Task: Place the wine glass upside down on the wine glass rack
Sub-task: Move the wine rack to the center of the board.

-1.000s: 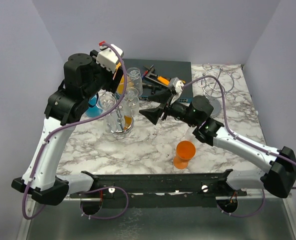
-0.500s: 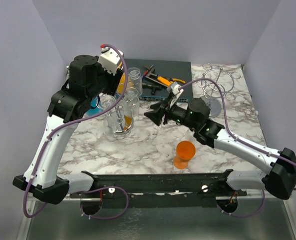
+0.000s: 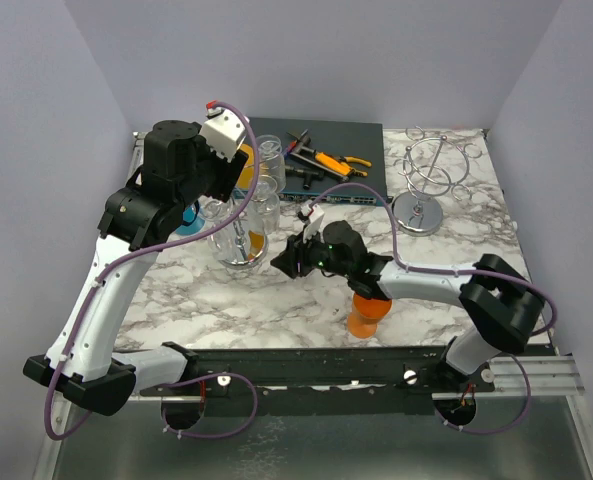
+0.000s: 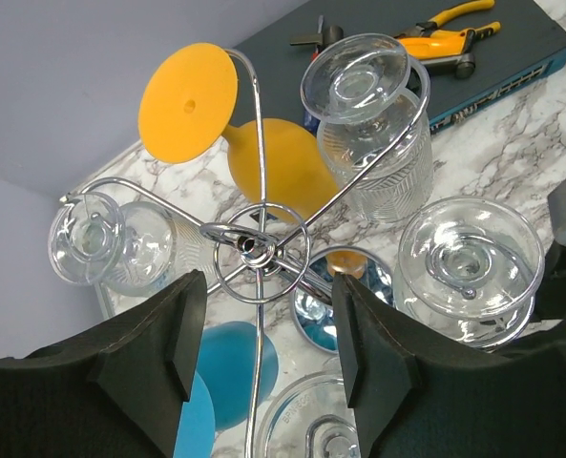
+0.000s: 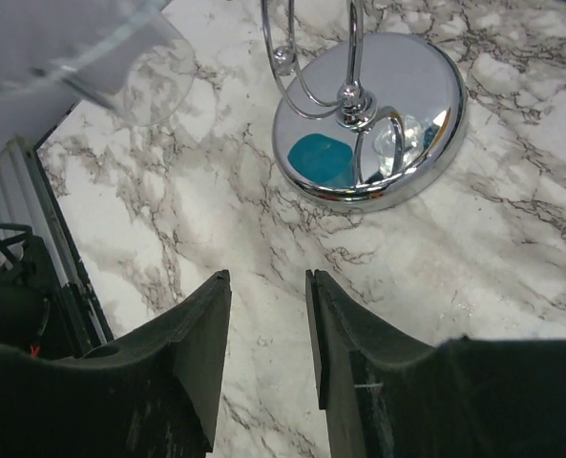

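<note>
An orange wine glass [image 3: 366,315] stands on the marble table near the front, partly under my right forearm. A chrome wine glass rack [image 4: 259,253] at the left carries several upside-down glasses: an orange one [image 4: 263,162], clear ones [image 4: 364,124] and a blue one [image 4: 230,358]. My left gripper [image 4: 268,343] hovers open right above that rack's hub, holding nothing. My right gripper [image 5: 266,334] is low over bare marble beside the rack's round base [image 5: 368,124]. It is open by a narrow gap, with nothing in it. In the top view the right gripper [image 3: 281,260] is just right of the rack [image 3: 241,235].
A second chrome rack [image 3: 428,180] stands bare at the back right. A dark flat box [image 3: 321,135] at the back holds pliers [image 3: 328,158] and other tools. In the right wrist view a clear glass [image 5: 120,57] hangs at the upper left, with the table's edge rail [image 5: 34,219] at the left.
My right arm has swung left and down to the loaded rack's base, and its jaws have narrowed. The left arm has shifted slightly over the rack.
</note>
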Robot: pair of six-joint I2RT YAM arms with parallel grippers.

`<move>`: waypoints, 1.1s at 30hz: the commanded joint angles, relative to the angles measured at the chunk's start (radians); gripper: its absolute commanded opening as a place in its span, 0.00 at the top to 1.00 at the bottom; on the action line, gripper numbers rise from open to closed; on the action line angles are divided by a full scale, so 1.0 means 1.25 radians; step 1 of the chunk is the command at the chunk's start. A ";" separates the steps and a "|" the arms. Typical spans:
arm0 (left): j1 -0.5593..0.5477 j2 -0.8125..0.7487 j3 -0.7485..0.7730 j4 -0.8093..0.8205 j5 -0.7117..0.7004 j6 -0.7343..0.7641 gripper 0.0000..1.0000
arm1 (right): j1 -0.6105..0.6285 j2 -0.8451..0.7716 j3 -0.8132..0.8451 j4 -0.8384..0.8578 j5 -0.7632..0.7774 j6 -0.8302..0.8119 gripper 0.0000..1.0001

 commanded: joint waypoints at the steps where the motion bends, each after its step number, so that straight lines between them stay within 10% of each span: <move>1: -0.001 0.005 -0.005 0.007 -0.021 0.003 0.38 | 0.018 0.094 0.017 0.151 0.044 0.081 0.58; 16: -0.001 -0.011 -0.043 0.036 -0.041 0.060 0.38 | 0.030 0.365 0.100 0.304 0.014 0.177 0.65; 33: -0.001 -0.012 -0.058 0.048 -0.043 0.093 0.38 | 0.029 0.433 0.166 0.181 -0.013 0.157 0.72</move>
